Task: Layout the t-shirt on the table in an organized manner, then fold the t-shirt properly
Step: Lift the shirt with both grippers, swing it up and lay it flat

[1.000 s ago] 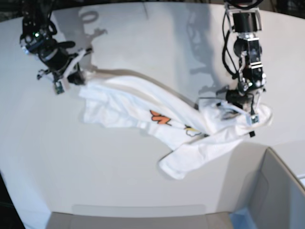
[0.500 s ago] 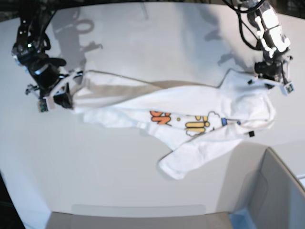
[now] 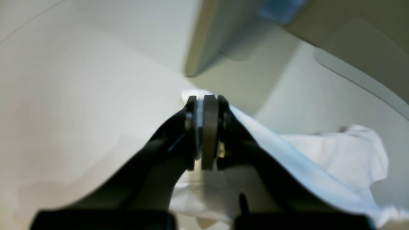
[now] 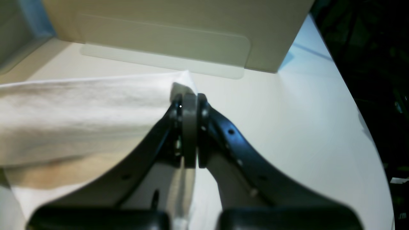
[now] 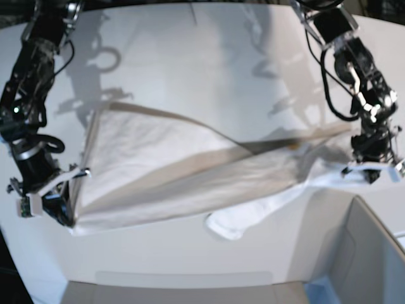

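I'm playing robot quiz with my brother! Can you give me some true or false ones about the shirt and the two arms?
1. Both arms pinch the white cloth t-shirt. True: left gripper and right gripper are shut on it.
2. The shirt is neatly folded. False: it is stretched out between the arms.
3. The shirt lies inside the grey bin. False: it is over the plain white table.
4. One sleeve droops near the table's front edge. True.

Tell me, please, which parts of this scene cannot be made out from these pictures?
- The t-shirt print: base view, facing away or folded under.
- Left gripper pinch point: base view, covered by cloth.
- Grey bin: base view, cut by the frame edge.
- Far end of the t-shirt: left wrist view, blurred.
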`<action>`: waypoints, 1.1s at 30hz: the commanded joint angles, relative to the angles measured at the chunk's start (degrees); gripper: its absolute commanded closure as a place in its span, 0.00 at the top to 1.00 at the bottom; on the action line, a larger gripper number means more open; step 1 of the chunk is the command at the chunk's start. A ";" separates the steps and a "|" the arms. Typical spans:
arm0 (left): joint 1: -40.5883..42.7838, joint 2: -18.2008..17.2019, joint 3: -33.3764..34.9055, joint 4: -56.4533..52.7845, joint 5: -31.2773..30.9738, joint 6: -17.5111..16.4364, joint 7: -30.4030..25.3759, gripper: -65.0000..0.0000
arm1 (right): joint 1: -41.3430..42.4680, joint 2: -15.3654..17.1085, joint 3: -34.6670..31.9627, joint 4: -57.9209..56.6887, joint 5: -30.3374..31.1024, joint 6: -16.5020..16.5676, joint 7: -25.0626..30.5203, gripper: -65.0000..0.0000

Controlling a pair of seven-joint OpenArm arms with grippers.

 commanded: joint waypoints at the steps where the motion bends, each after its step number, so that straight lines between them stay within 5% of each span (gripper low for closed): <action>1: -3.19 -1.08 1.55 -1.12 0.20 0.16 -0.88 0.00 | 2.86 1.03 -1.04 -1.43 0.43 0.15 1.41 0.00; 10: -26.04 -2.49 4.63 -25.56 0.46 0.16 -1.93 0.00 | 25.02 5.60 -13.43 -30.44 0.43 0.24 1.76 0.00; 14: -35.54 -4.16 4.63 -35.84 0.46 0.16 -7.21 0.00 | 35.66 5.34 -17.30 -41.51 0.43 0.24 5.98 0.00; 21: -46.70 -6.36 4.72 -36.90 0.29 0.16 -6.77 0.00 | 49.55 4.90 -22.75 -44.42 0.61 -0.03 9.05 0.00; 27: -40.37 -8.11 4.19 -15.54 0.11 0.16 3.87 0.00 | 47.88 6.48 -22.66 -29.21 0.61 -0.03 8.70 0.00; 33: -22.09 -8.03 4.01 3.89 0.20 0.16 5.10 0.00 | 32.67 7.10 -16.16 -15.49 0.61 -0.03 8.61 0.00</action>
